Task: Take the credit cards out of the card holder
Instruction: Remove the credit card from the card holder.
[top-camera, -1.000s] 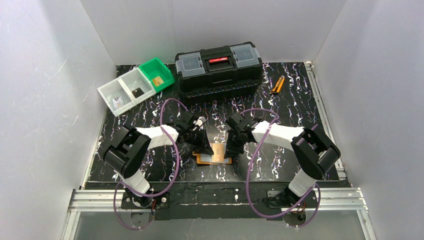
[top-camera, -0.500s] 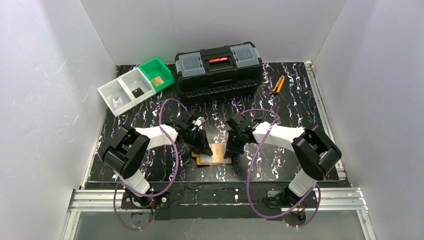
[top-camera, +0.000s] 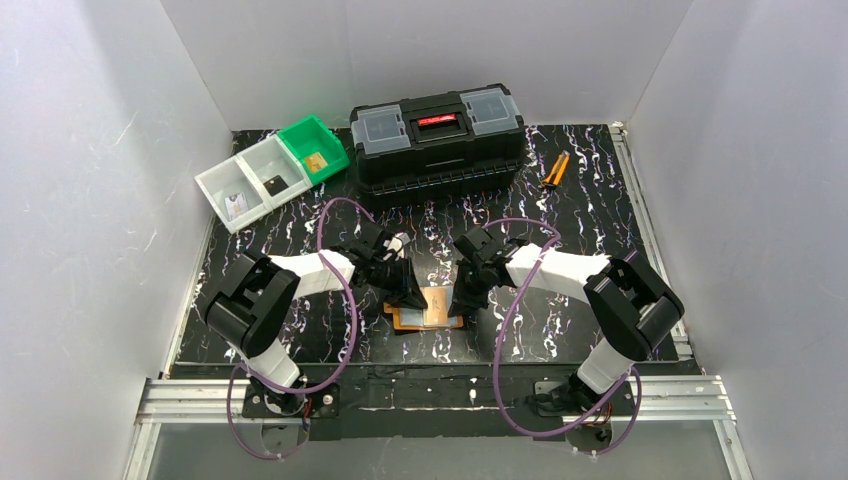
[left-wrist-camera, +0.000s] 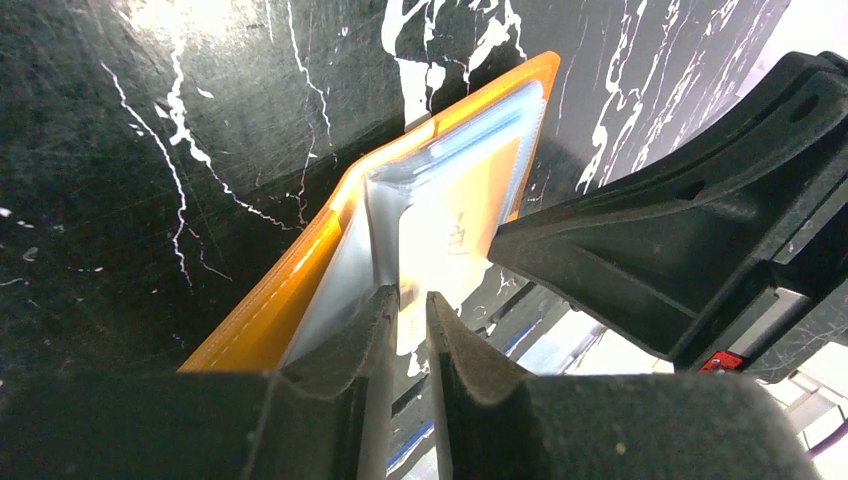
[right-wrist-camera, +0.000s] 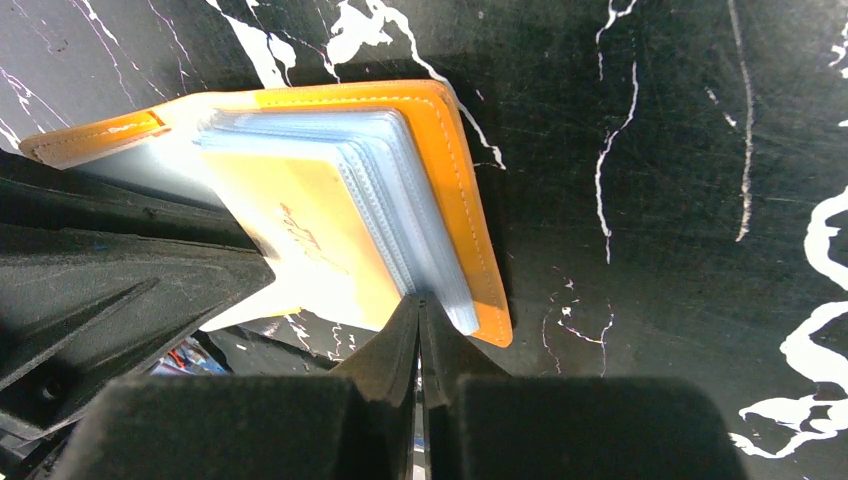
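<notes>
Black, white-veined tabletop between white walls holds, seen from above, a black toolbox, white and green bins and orange pliers at the back. The orange card holder lies open near the front, between the left claw and the right claw. The wrist cameras show its clear pockets and a gold-tan card inside: the left claw's fingers stand narrowly apart at a raised leaf's edge, and the right claw's are pressed together against the pockets' edge.
</notes>
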